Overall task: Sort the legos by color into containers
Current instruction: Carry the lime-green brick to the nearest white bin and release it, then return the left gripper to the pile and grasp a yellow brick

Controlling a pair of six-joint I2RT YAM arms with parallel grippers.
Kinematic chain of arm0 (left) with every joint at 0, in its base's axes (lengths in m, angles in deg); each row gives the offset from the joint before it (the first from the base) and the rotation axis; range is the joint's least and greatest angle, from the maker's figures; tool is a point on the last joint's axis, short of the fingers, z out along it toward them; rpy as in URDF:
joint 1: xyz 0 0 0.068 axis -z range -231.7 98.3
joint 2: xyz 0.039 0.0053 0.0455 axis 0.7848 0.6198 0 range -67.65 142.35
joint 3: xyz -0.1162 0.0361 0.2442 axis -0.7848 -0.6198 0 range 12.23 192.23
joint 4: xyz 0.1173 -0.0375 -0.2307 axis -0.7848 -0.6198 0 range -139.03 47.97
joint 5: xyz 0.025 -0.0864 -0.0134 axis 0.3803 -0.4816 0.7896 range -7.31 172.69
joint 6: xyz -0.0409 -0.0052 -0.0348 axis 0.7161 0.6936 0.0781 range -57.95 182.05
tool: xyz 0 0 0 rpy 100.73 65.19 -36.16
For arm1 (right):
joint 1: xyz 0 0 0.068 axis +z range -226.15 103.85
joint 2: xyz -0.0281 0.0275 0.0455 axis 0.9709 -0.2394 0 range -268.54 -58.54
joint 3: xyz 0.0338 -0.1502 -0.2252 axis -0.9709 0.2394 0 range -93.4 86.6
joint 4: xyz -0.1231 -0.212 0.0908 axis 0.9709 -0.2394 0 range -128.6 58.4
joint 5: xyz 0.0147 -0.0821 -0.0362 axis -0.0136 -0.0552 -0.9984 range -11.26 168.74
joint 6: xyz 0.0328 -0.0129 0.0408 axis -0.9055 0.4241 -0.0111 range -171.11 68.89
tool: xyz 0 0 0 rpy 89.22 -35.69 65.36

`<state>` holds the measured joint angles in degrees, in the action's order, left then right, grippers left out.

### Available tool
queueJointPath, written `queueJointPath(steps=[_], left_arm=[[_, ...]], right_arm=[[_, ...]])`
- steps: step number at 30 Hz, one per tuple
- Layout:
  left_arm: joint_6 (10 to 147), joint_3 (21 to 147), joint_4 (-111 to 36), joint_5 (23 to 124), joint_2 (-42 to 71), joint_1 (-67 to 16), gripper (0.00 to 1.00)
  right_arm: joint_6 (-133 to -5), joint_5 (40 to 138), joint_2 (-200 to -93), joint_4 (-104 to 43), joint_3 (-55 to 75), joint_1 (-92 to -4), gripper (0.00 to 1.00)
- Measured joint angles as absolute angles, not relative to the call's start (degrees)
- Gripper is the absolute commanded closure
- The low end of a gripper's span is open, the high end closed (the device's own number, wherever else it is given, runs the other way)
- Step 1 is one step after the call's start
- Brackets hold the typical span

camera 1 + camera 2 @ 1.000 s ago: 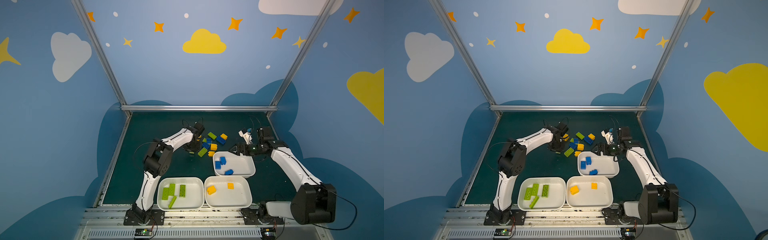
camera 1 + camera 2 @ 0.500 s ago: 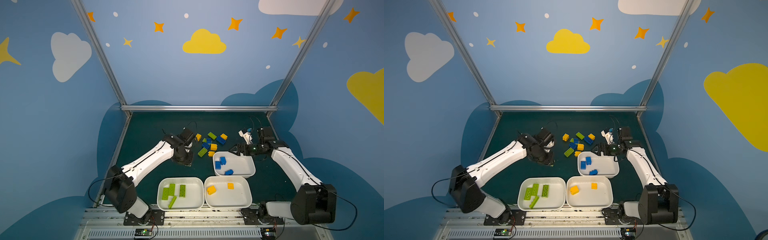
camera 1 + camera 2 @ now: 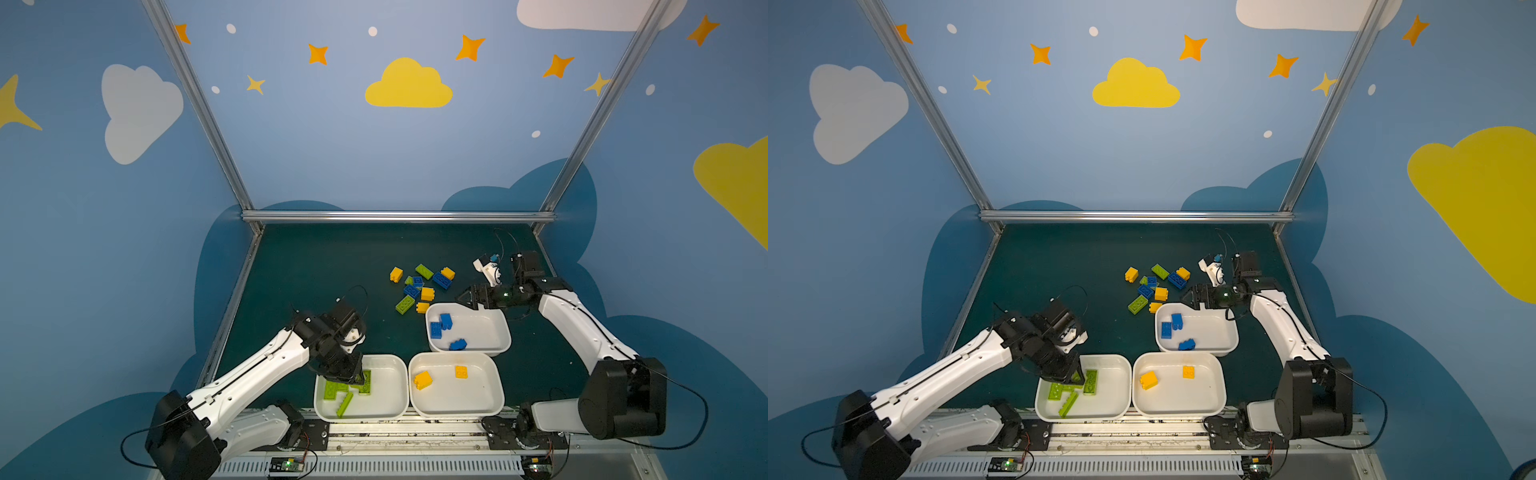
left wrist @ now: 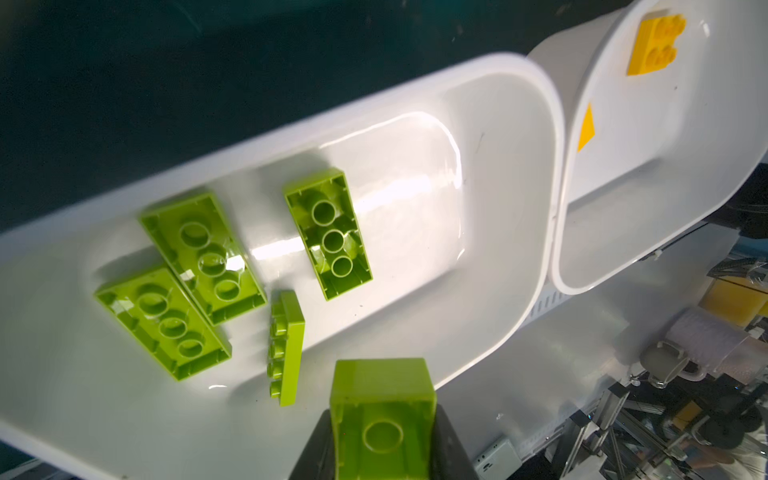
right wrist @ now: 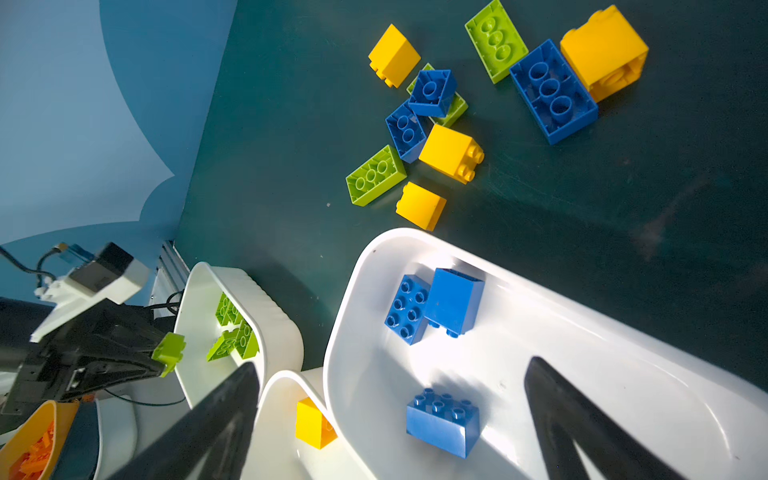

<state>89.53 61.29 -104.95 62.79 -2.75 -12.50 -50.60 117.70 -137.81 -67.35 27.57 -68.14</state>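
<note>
Green brick (image 4: 382,419): clamped in my left pincer (image 3: 357,377), hollow side facing the wrist camera, hanging over the near-left tray (image 3: 386,395). 4 green bricks (image 4: 203,257) lie in that tray, 1 of them on edge. The neighbouring tray (image 3: 478,399) holds 2 yellow; the tray behind it (image 3: 486,332) holds 3 blue. Loose legos (image 3: 419,286) are clustered on the mat (image 3: 324,270) beyond. My right pincer (image 3: 462,297) gapes wide, empty, above the blue tray's far rim.
</note>
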Motion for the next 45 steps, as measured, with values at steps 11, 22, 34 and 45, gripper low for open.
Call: queueJointPath(steps=[11,22,34,45], left_arm=[[93.27,62.58,-103.88,62.26,-0.63,-12.59,0.35],[82.37,79.72,-98.24,64.14,15.46,-16.92,0.28],[69.32,95.34,-84.88,75.31,39.59,-17.31,0.27],[70.47,118.51,-82.57,87.2,57.58,-20.08,0.26]], right_arm=[[-49.79,117.81,-138.24,-67.41,26.76,-67.88,0.01],[-49.97,117.37,-138.29,-67.39,26.54,-67.9,0.01],[-51.3,115.99,-136.26,-66.54,27.79,-68.4,0.01],[-51.56,115.58,-135.86,-66.41,28.45,-69.23,0.02]])
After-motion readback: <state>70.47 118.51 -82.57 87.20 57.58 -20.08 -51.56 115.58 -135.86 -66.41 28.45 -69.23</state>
